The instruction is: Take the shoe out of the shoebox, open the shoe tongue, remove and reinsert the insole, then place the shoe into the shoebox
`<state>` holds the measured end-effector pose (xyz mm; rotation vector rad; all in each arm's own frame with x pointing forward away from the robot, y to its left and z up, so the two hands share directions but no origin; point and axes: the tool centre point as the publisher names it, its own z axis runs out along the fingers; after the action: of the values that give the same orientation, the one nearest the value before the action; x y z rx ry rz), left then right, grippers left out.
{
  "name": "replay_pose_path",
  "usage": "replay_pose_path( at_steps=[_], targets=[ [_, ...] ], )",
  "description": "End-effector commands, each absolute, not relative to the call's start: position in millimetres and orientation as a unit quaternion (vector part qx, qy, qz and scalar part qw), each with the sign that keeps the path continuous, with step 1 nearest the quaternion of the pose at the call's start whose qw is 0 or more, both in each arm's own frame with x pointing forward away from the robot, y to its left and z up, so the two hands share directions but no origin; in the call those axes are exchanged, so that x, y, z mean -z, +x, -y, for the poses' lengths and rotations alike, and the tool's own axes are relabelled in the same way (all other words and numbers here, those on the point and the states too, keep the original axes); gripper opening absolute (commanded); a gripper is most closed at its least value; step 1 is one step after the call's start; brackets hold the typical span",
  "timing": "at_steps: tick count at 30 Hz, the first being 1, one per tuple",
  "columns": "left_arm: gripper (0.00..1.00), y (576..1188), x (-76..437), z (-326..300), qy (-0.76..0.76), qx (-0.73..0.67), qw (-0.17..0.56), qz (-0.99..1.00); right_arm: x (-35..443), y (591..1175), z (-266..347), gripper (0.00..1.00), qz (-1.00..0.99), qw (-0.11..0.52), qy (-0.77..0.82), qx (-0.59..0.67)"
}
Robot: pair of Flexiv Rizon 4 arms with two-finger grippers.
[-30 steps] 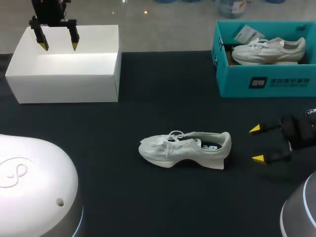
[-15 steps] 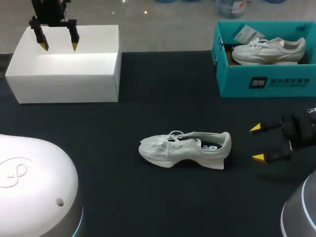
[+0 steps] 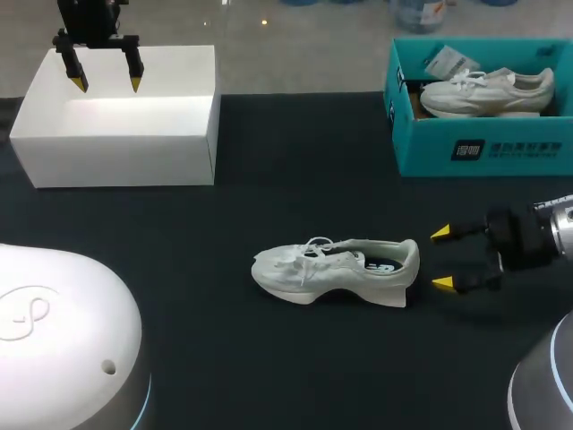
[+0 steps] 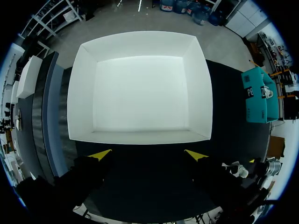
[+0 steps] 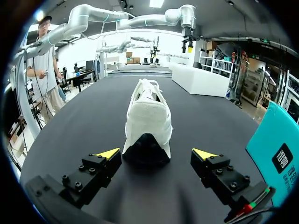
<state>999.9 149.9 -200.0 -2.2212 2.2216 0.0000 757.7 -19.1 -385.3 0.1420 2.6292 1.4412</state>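
A white shoe (image 3: 336,270) lies on its sole in the middle of the black table, toe pointing left, heel right. My right gripper (image 3: 443,259) stands open just right of the heel, low over the table. Its wrist view shows the shoe (image 5: 148,120) heel-first straight ahead of the right gripper (image 5: 157,152), with the fingers apart and not touching it. My left gripper (image 3: 106,82) hangs open above the empty white box (image 3: 125,134) at the back left. From its wrist the white box (image 4: 140,93) lies below the left gripper (image 4: 147,154).
A teal shoebox (image 3: 479,143) at the back right holds a second white shoe (image 3: 488,92) and some paper. The white box takes up the back left corner. Rounded white robot bases (image 3: 63,340) sit at both front corners.
My right gripper has moved left, closer to the shoe's heel. The left arm and the shoe have stayed where they were.
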Motion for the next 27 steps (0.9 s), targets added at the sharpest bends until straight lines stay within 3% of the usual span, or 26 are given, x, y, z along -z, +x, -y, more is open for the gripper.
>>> replay_pose_path(
  at_steps=[1, 27],
  targets=[
    [1.0, 1000.0, 200.0, -149.9, -0.707, 0.0, 0.0, -0.707, 397.4, 765.4, 4.8, 1.0, -0.873, 0.068, 0.049, -0.481],
    [1.0, 1000.0, 200.0, -149.9, -0.707, 0.0, 0.0, -0.707, 418.6, 766.9, -46.0, 1.0, -0.855, 0.059, 0.039, -0.513]
  ],
)
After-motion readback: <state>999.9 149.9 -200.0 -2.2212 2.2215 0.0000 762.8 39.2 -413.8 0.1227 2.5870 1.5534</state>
